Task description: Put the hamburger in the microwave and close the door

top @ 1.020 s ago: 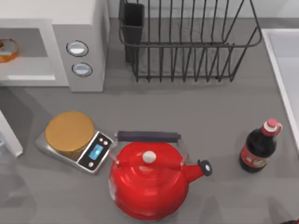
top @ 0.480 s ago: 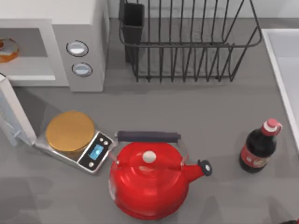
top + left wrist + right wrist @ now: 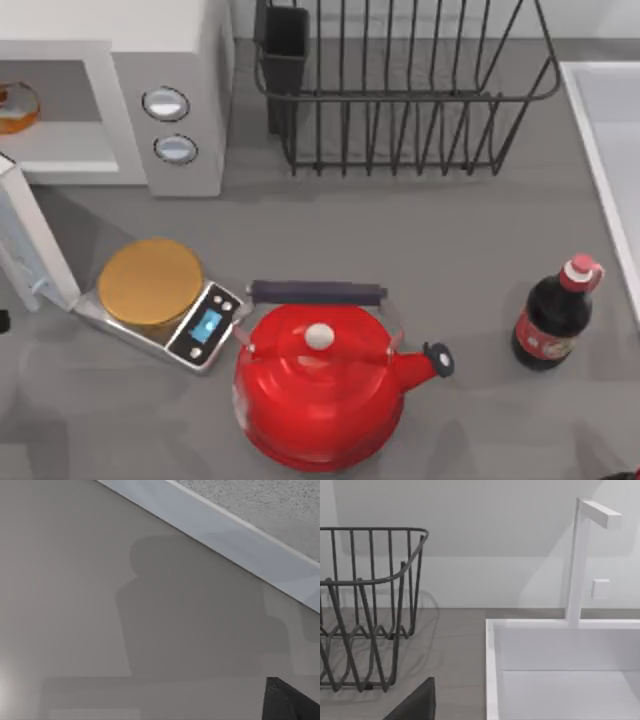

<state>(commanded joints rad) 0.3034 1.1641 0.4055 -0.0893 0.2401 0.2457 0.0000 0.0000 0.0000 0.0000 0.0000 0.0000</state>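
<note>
The hamburger [image 3: 15,108] sits inside the grey cavity of the white microwave [image 3: 180,60], at the top view's far left. The door [image 3: 38,245] stands partly open, its white-framed panel angling out from the cavity's front towards the scale. A small dark part of my left gripper [image 3: 2,322] shows at the left edge just below the door, touching nothing that I can see. In the left wrist view, a dark piece of that gripper [image 3: 291,703] hangs over a bare grey surface. My right gripper [image 3: 416,705] is parked near the sink.
A scale with an orange-tan disc [image 3: 150,282] lies right beside the door's free edge. A red kettle [image 3: 320,385] stands front centre and a cola bottle [image 3: 555,315] at the right. A wire dish rack [image 3: 400,90] is at the back and a white sink [image 3: 612,130] at the right edge.
The door swung from nearly full open at the left edge partway towards the microwave, then held almost still over the last half second. The hamburger has not moved.
</note>
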